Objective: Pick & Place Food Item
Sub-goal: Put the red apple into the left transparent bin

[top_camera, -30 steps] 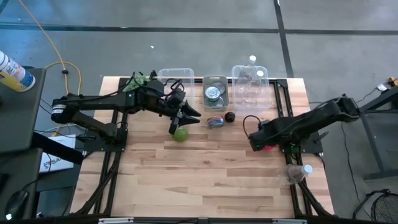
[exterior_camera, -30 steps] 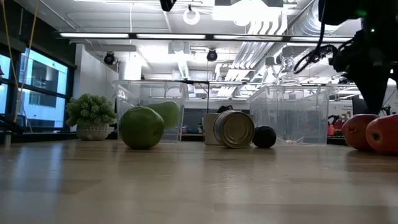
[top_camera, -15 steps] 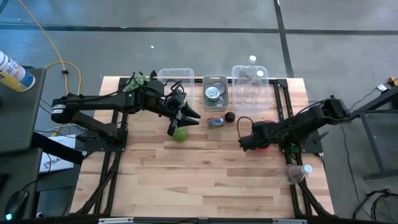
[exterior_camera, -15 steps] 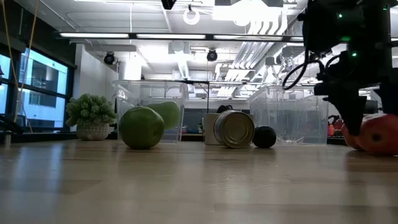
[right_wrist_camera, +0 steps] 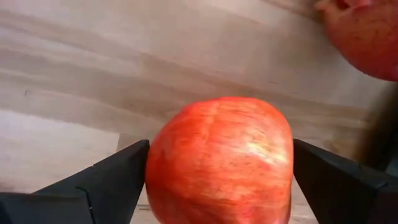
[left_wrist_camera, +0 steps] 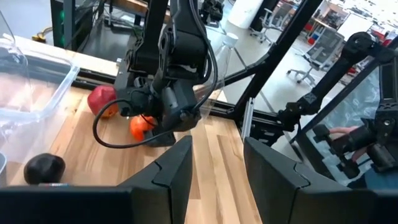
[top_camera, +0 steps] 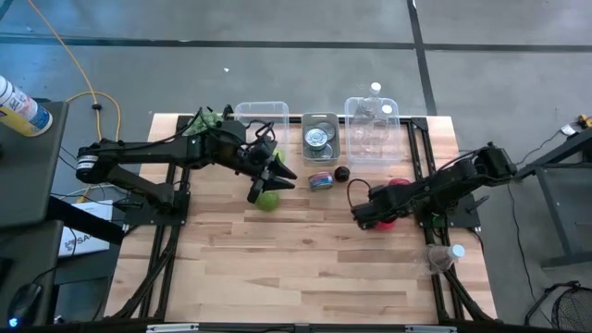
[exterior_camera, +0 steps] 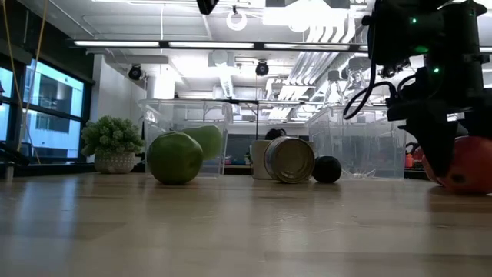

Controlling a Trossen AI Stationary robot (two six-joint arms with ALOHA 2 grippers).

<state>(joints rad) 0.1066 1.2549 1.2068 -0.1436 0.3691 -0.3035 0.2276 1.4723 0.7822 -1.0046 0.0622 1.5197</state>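
The left gripper [top_camera: 271, 176] hangs over the table's [top_camera: 305, 268] back half, high above a green apple [top_camera: 266, 198]; its fingers [left_wrist_camera: 174, 174] stand a little apart with nothing between them. Behind it, along the far edge, sit a clear tub [top_camera: 262, 115], a small tray [top_camera: 321, 139] with cans in it, and a second clear tub [top_camera: 372, 125]. In front of the tray lie a tin can [top_camera: 321, 179] on its side and a dark round fruit [top_camera: 341, 173], close together. To their right, the right gripper [top_camera: 363, 212] is down at the table top, its fingers [right_wrist_camera: 112, 180] spread wide on either side of a red apple [right_wrist_camera: 221, 158], which sits on the wood between them. A second red fruit [top_camera: 400, 186] lies just beyond it, towards the right edge. The whole front half of the table is bare wood but for a clear plastic bottle at the right edge, with open room towards the near edge.
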